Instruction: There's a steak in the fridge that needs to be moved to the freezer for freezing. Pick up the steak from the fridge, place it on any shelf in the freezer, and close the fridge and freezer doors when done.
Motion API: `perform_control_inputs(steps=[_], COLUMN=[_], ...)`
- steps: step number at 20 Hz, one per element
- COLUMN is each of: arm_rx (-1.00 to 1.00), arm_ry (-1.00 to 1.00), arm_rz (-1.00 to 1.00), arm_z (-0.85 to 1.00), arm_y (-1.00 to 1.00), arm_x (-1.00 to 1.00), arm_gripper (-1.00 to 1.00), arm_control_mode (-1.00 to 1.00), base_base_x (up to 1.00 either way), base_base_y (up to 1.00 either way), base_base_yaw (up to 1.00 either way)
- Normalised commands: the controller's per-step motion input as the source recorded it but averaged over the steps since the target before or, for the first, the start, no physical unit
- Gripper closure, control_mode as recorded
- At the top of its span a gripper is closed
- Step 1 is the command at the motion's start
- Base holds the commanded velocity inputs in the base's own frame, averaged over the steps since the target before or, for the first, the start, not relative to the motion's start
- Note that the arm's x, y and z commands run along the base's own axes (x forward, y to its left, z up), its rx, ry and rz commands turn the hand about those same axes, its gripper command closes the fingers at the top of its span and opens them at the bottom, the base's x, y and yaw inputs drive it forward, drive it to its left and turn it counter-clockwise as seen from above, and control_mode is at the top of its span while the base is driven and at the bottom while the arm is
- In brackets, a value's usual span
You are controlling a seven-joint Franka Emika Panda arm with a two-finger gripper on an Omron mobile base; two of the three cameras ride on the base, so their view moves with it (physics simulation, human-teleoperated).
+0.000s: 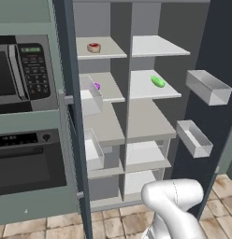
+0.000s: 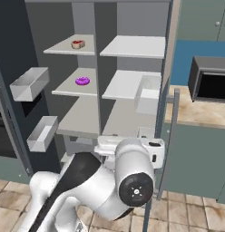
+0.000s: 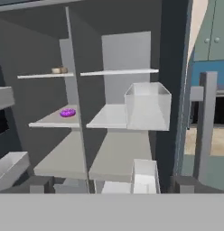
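- Steak [image 1: 93,47] lies on the freezer's top shelf [image 1: 106,52], small and blurry.
- Both doors stand open.
- Gripper [image 3: 109,185] tips are barely visible; jaw spacing cannot be told.

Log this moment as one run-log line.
steak: on top freezer shelf | fridge and freezer doors: open | claw: empty, clear of shelves

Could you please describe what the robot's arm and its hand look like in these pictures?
The arm is glossy white with rounded, tubular links and a black section along one link. A round dark cap with a small pale centre closes one joint. No cables or markings show. Of the hand, two small dark finger tips rise as blocky grey-black stubs.
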Motion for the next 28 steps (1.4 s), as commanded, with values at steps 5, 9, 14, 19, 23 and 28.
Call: perform_control_inputs(steps=[5, 9, 14, 19, 23, 28], arm_rx=[0.00, 0.00, 0.00, 0.00, 0.00, 0.00], arm_ry=[-0.11, -0.03, -0.06, 0.00, 0.00, 0.00], arm_rz=[0.23, 0.28, 0.28, 0.14, 0.00, 0.00], arm_z=[-0.42, -0.50, -0.33, -0.36, -0.43, -0.20], arm_y=[-0.51, -0.34, -0.39, -0.24, -0.02, -0.19], arm_x=[0.13, 0.18, 0.05, 0.14, 0.38, 0.34], arm_gripper=[-1.00, -1.00, -1.00, -1.00, -1.00, -1.00], arm_control_mode=[-1.00, -1.00, -1.00, -1.00, -1.00, -1.00], base_base_x=[0.00, 0.00, 0.00, 0.00, 0.00, 0.00], base_base_y=[0.00, 0.00, 0.00, 0.00, 0.00, 0.00], base_base_yaw=[0.00, 0.00, 0.00, 0.00, 0.00, 0.00])
